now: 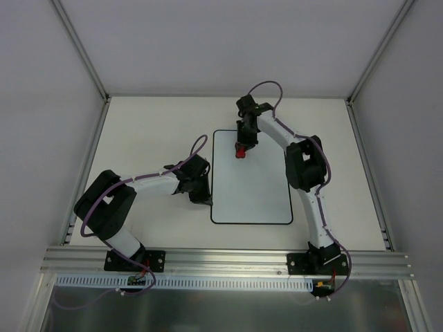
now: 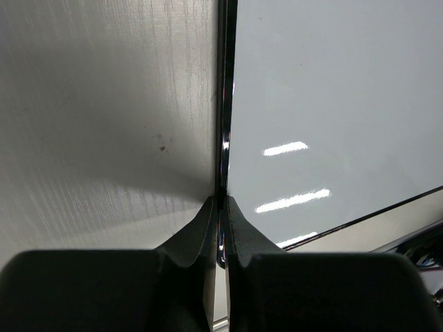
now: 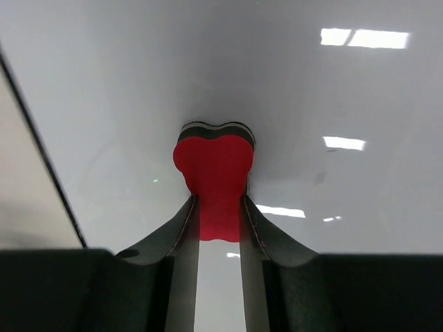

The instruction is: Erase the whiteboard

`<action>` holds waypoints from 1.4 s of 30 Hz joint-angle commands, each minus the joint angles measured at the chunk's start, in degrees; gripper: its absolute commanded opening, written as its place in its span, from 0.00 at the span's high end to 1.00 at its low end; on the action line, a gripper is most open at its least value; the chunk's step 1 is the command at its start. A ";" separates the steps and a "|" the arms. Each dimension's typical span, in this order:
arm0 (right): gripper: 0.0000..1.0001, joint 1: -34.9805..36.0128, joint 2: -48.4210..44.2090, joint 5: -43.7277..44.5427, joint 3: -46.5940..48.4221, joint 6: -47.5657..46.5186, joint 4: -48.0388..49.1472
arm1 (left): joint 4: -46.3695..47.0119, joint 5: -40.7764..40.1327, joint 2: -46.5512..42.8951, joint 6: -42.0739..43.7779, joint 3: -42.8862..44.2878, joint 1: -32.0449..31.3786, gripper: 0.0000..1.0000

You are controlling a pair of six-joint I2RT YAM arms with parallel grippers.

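Observation:
The whiteboard (image 1: 252, 187) lies flat in the middle of the table, white with a thin black rim, and I see no writing on it. My right gripper (image 1: 241, 148) is shut on the red bone-shaped eraser (image 3: 214, 178) and holds it down against the board's far part (image 3: 332, 90). My left gripper (image 1: 205, 199) is shut on the board's left black rim (image 2: 225, 104), near its front corner. The board surface (image 2: 332, 104) fills the right of the left wrist view.
The pale tabletop (image 1: 152, 131) surrounds the board, with white walls behind and at both sides. An aluminium rail (image 1: 228, 261) runs along the near edge, where the arm bases are bolted.

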 commanded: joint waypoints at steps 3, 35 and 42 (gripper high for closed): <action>1.00 -10.77 -0.13 8.98 -1.87 3.00 -4.56 | -7.00 -2.38 3.35 2.11 -2.49 -0.09 1.00; 0.99 -11.64 -27.62 7.49 -29.72 -7.26 4.39 | -7.09 -4.58 2.48 2.98 3.83 0.35 1.00; 0.99 -22.80 -29.93 6.09 -32.98 -15.44 7.21 | -7.97 -6.86 1.86 4.48 9.19 1.23 0.93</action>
